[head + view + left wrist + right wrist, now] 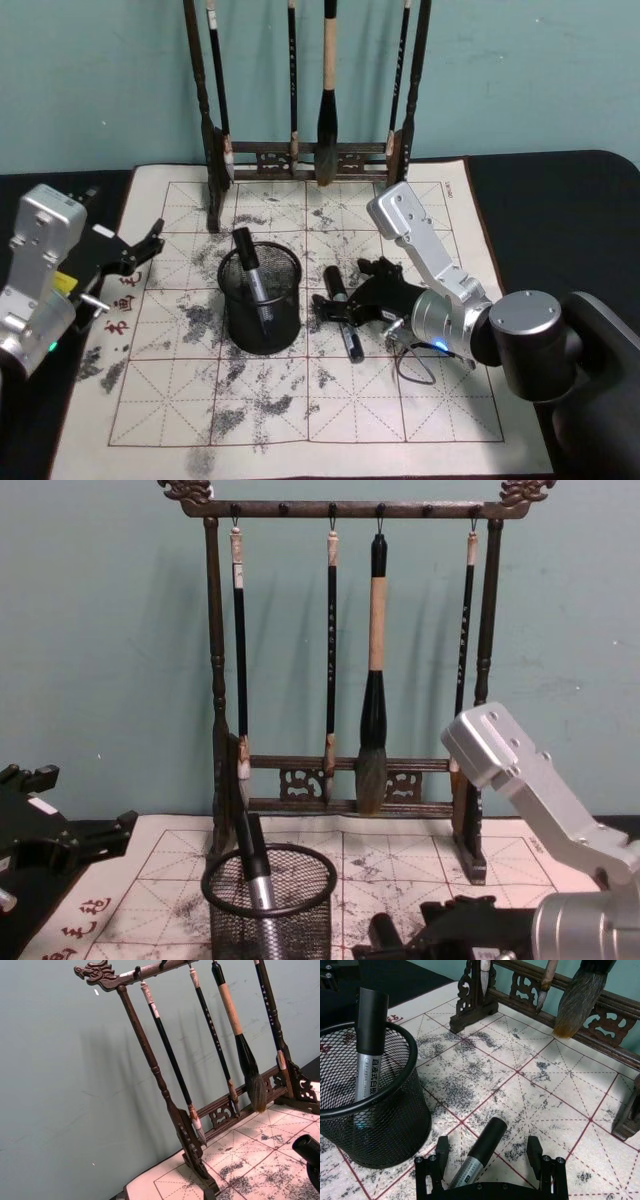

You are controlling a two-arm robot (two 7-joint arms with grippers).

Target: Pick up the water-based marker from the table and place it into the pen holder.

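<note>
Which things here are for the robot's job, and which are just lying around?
For the job: marker on the mat, open right gripper straddling it, pen holder.
Just there: brush rack, hanging brushes, second marker standing in the holder, left gripper parked at the left.

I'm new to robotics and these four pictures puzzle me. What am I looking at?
A two-armed robot, photographed by its own cameras: head, chest, and one on each wrist. On the ink-stained mat stand a black mesh cup with a marker inside, and a wooden rack of brushes behind. A second marker lies beside the cup. The right gripper straddles it, fingers open on either side, not yet squeezing. The left gripper hangs open at the mat's left edge, holding nothing.
</note>
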